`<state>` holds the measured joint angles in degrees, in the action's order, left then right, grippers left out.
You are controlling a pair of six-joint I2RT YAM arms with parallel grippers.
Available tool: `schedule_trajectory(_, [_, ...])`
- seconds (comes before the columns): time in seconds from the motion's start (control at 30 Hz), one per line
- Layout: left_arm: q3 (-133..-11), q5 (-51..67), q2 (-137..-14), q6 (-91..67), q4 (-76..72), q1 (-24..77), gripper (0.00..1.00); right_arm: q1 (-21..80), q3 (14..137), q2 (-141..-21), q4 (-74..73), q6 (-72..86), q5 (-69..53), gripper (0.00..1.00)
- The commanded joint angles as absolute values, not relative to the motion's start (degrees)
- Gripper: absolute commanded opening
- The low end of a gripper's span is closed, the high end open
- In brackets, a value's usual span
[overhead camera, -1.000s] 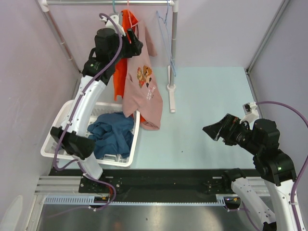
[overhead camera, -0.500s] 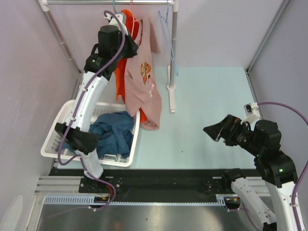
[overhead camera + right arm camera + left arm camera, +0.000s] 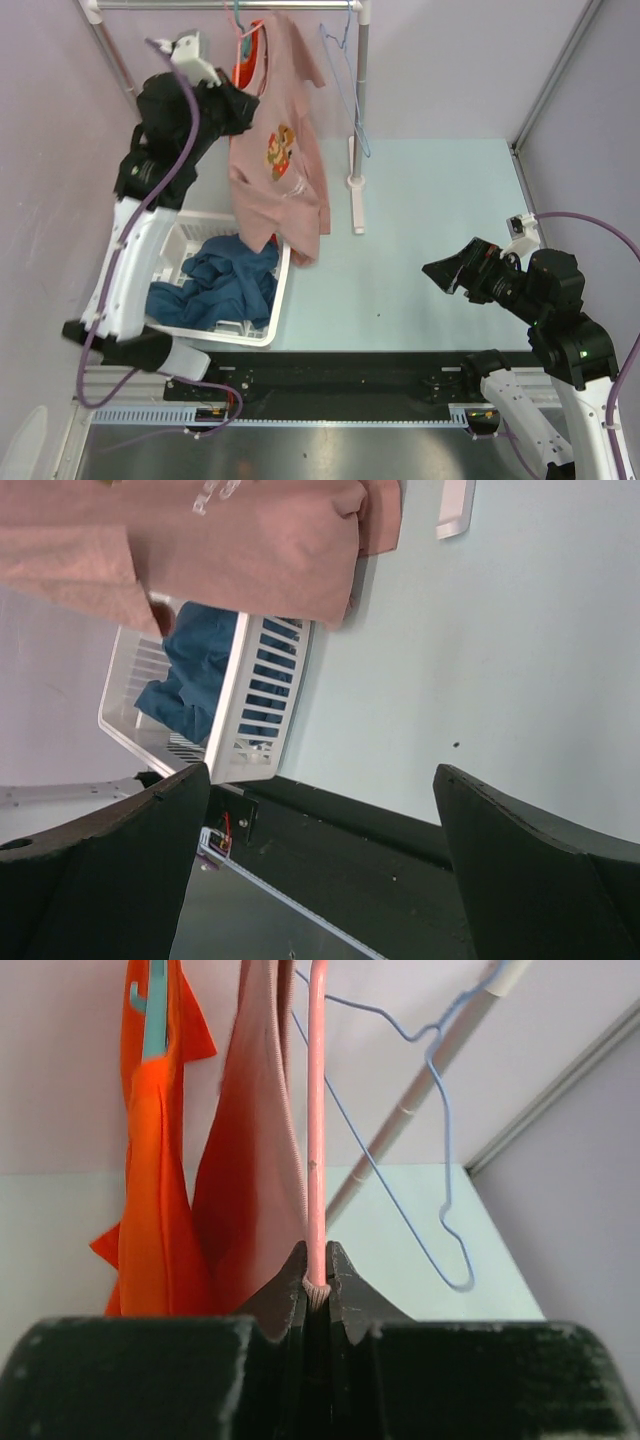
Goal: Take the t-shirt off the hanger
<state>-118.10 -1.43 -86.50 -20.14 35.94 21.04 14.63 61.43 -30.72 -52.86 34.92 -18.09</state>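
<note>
One risk: left hand (image 3: 317,1265) clenched on the pink hanger (image 3: 275,170) at 11 o'clock may yank it off the rail (image 3: 180,5). Right hand's (image 3: 320,830) released

Left gripper (image 3: 250,112): now farther left, pink hanger (image 3: 317,1110) and pink t-shirt (image 3: 275,180) drawn along; orange garment (image 3: 240,65) mostly covered.

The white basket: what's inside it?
A crumpled heap of blue clothing fills the basket. Anything underneath it is covered, and the pink t-shirt hangs over its far corner.
</note>
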Motion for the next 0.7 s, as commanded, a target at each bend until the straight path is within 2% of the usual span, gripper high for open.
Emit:
schedule_trajectory(0.0, [-104.21,2.8,-72.88,-26.01,26.65,20.92,0.0,14.59,61.0,-30.94,-51.16,34.72,-19.07,1.0])
schedule_trajectory(0.13, [-90.02,8.96,-63.65,-31.63,21.8,21.09,0.0,14.5,59.33,-31.02,-49.92,34.8,-19.77,1.0])
schedule_trajectory(0.37, [-69.29,11.68,-51.78,-37.43,18.64,22.06,0.0,14.5,56.78,-30.5,-46.94,34.8,-21.35,1.0])
schedule_trajectory(0.53, [-62.06,19.06,-50.63,-38.93,17.76,23.11,0.0,14.5,55.46,-29.71,-44.83,35.33,-23.03,1.0])
schedule_trajectory(0.67, [-56.61,22.23,-51.24,-37.88,16.26,29.24,0.0,14.5,54.58,-29.44,-44.21,35.42,-22.68,1.0])
